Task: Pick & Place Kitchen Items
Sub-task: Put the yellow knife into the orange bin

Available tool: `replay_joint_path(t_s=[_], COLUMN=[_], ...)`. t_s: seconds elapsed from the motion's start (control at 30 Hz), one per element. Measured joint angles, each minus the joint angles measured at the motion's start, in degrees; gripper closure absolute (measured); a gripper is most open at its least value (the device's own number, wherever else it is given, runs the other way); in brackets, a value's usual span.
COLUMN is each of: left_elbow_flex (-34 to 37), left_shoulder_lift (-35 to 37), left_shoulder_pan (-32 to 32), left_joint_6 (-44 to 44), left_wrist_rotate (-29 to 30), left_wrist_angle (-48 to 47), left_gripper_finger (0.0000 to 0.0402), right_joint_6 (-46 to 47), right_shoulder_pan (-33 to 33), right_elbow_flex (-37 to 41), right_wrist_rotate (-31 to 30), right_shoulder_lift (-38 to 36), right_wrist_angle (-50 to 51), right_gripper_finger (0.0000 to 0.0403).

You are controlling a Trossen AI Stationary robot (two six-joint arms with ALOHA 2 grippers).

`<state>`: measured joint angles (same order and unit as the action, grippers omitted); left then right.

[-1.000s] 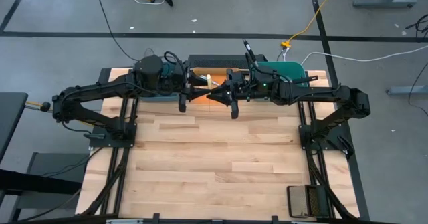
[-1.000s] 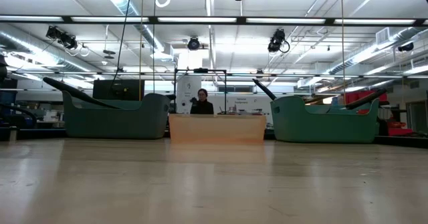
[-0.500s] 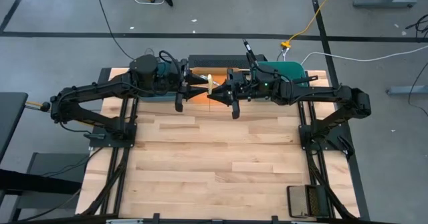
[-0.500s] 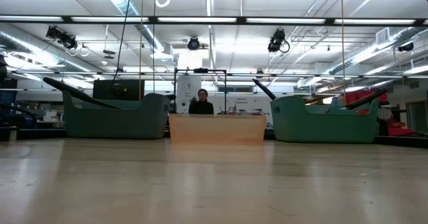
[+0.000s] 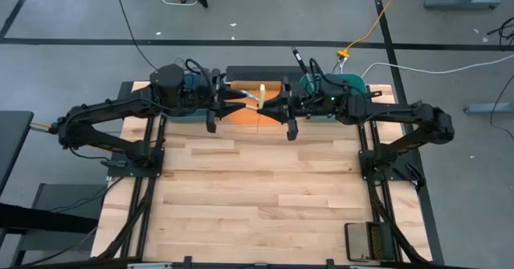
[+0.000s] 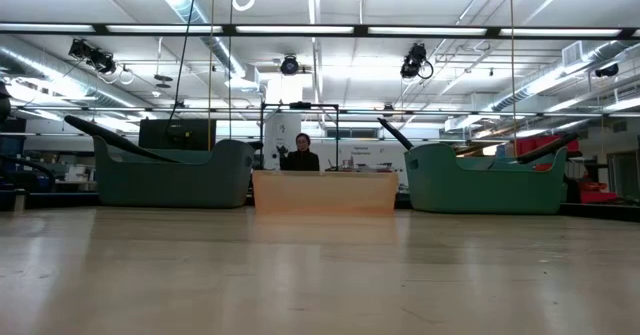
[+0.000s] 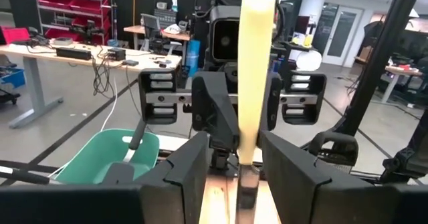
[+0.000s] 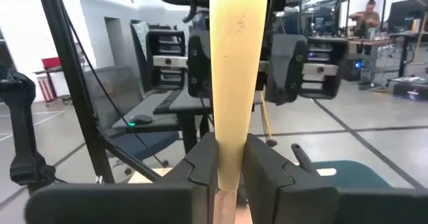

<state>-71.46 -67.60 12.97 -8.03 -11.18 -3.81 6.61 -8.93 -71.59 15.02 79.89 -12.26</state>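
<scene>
Resting in teal bin (image 6: 490, 180), black utensil handles (image 6: 393, 133), right gripper (image 5: 277, 108) clamping yellow-handled knife (image 5: 259, 95)

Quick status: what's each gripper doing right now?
Left gripper: part open and empty, just clear of the yellow-handled knife.
Right gripper: fingers shut on the knife's handle.

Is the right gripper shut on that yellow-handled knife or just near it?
Shut on it. In the right wrist view, the right gripper has both fingers pressed against the yellow-handled knife, with no gap.
</scene>
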Motion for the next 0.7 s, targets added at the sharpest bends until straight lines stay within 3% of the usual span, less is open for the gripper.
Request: replay_joint_path(t_s=[0.7], left_elbow_flex=[0.0], left_shoulder_lift=[8.1], left_shoulder_pan=[0.0], left_joint_6=[-0.2], left_wrist_rotate=[5.0], left_wrist_angle=[-6.0], left_gripper_finger=[0.0250], right_joint_6=[-0.2], right_shoulder_pan=[0.0], right_elbow_flex=[0.0], right_wrist_rotate=[-1.0], right_shoulder_lift=[-1.0], right_wrist_angle=[2.4], right_gripper_finger=[0.0348])
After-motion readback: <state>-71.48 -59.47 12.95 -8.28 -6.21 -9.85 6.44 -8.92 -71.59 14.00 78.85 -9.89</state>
